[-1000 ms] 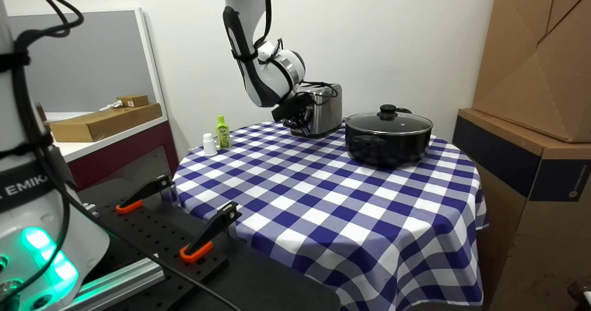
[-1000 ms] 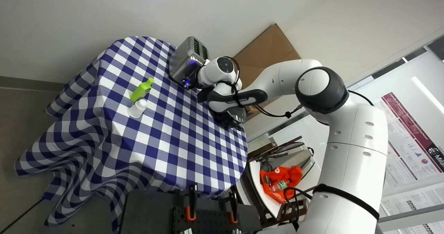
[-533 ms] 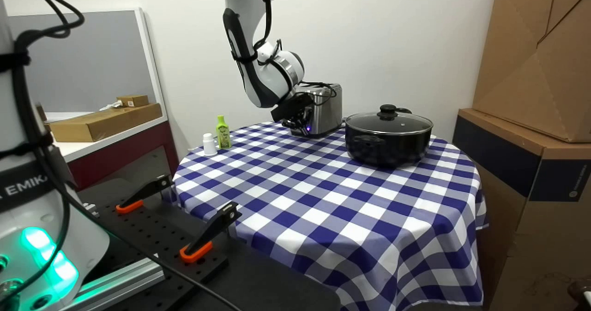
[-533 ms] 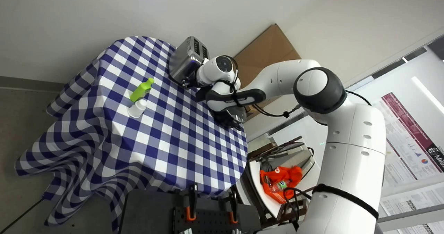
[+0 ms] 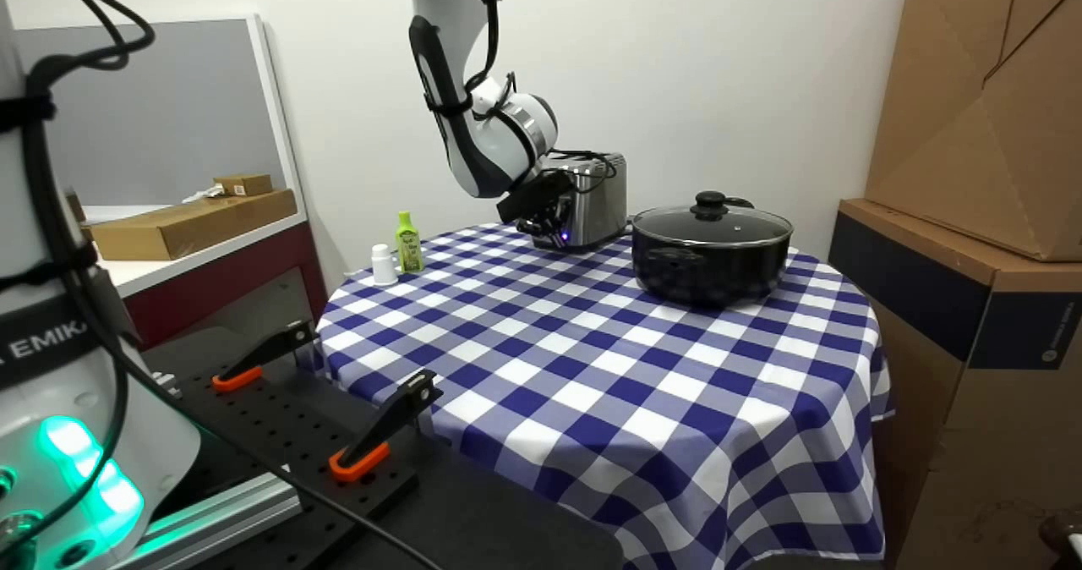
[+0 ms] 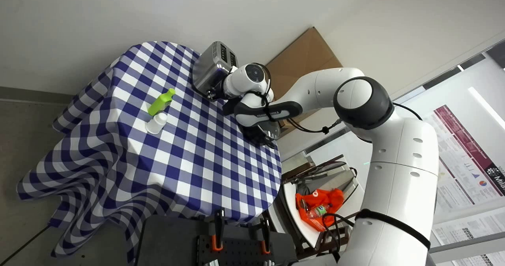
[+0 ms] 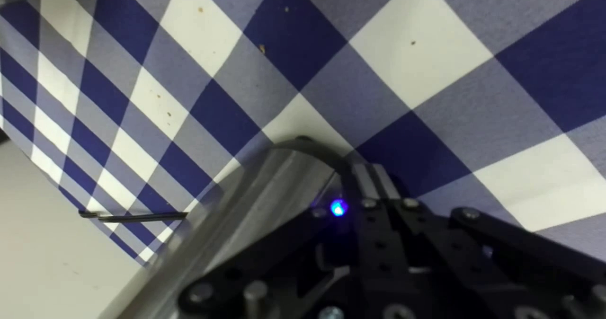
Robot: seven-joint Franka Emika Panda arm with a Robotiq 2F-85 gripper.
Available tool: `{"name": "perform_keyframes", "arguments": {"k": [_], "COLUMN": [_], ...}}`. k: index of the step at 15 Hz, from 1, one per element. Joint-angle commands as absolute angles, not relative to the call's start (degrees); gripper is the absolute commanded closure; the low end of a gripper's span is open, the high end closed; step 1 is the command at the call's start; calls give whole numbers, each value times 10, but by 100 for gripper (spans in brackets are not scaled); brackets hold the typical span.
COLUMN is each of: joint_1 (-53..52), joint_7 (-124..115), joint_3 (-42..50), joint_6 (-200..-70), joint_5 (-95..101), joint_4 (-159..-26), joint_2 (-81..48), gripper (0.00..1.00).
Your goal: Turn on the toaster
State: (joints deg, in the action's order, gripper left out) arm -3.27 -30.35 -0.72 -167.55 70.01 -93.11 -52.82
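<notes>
The shiny silver toaster (image 5: 602, 206) stands at the back of the table, and its slotted top shows in an exterior view (image 6: 207, 66). My gripper (image 5: 554, 233) is low at the toaster's darker side panel, partly hidden by the arm in an exterior view (image 6: 212, 95). In the wrist view the gripper (image 7: 376, 170) is shut with nothing visible between its fingers. Its tips lie close beside the metal toaster body (image 7: 270, 196); contact cannot be told. A blue light (image 7: 338, 208) glows beside the left finger, against the panel. The toaster's controls are hidden behind the gripper.
A black lidded pot (image 5: 712, 257) stands right of the toaster in an exterior view. A green bottle (image 5: 409, 244) and a white bottle (image 5: 383, 265) stand at the left edge. A checkered cloth (image 5: 575, 342) covers the table. Cardboard boxes (image 5: 955, 299) stand beside it.
The arm and gripper have shifted very slightly at the toaster's panel. The blue light now shows in an exterior view where it was hidden, and is no longer seen in another.
</notes>
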Motion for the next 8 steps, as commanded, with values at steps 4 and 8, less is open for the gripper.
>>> {"name": "perform_keyframes", "arguments": {"k": [4,8], "joint_1": [-33,-31], "joint_7": [-312,-313], "joint_3": [9,21], "joint_6": [-1742,-1771], "joint_5": [743,761], "joint_4": [-917,-924], "joint_2": [-535,-526], "gripper": [100,100]}}
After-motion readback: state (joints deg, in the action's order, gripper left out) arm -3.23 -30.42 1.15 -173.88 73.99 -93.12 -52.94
